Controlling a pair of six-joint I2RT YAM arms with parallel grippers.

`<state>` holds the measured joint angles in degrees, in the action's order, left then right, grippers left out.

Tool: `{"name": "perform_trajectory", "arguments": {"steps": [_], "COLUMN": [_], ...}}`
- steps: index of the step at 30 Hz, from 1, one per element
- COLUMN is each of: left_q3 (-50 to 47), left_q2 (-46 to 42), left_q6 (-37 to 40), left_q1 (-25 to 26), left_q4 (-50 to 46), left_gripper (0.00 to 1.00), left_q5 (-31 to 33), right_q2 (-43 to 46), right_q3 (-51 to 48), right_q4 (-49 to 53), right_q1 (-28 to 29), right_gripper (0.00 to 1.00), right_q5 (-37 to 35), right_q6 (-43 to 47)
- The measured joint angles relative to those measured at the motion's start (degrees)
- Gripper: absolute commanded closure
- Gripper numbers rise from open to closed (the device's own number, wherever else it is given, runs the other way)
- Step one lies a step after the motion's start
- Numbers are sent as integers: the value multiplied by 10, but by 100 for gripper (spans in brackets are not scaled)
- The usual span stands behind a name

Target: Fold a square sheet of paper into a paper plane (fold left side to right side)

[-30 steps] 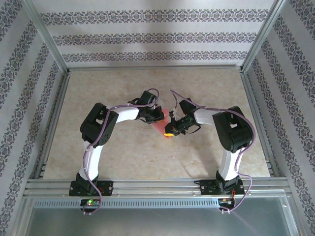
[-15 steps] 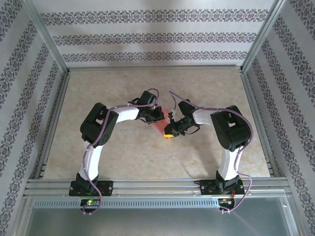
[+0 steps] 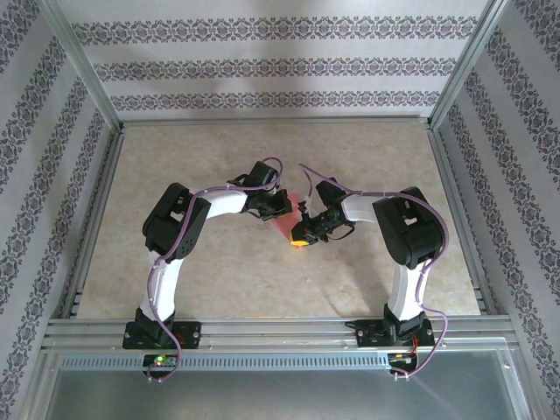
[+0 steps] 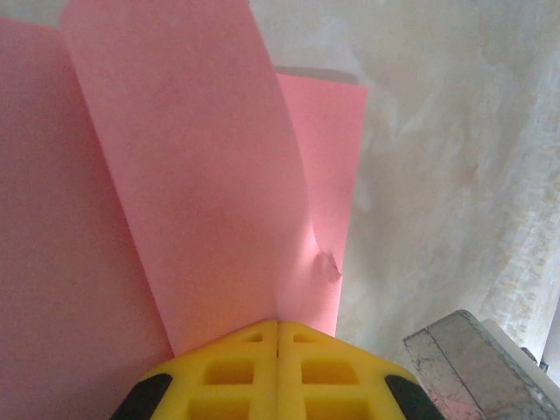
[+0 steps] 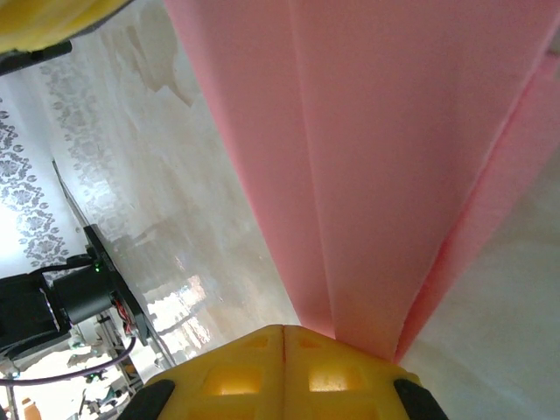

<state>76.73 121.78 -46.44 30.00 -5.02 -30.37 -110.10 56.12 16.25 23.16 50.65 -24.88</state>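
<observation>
Sheet of paper (image 3: 288, 226) folded, long axis roughly far-to-near. Left gripper (image 4: 278, 325) pinched closed on its pink layers; right gripper (image 5: 284, 331) likewise, at the narrowing end.

Top view: the pink paper (image 3: 284, 226) lies largely under the two wrists, and its outline and creases are too small to read. Left wrist view: it is cropped at the top and left edges, and the left gripper (image 4: 278, 332) at the bottom. Right wrist view: it is cropped at the top and right, and the right gripper (image 5: 284, 337) at the bottom.
</observation>
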Motion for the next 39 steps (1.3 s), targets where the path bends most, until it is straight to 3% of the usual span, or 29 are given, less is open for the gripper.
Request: {"name": "perform_trajectory", "arguments": {"steps": [13,21,39], "left_q3": [0,0,1], "left_q2": [0,0,0], "left_q6": [0,0,0], "left_q1": [0,0,0], "left_q4": [-1,-1,-2], "left_gripper": [100,100,100], "left_q5": [1,1,2], "right_q2": [0,43,2], "right_q3": [-5,-19,-15], "right_q4": [-9,-38,-97], "right_q1": [3,-21,-12], "right_gripper": [100,100,100], "right_q5": [0,9,-3], "right_q6": [8,-10,-39]}}
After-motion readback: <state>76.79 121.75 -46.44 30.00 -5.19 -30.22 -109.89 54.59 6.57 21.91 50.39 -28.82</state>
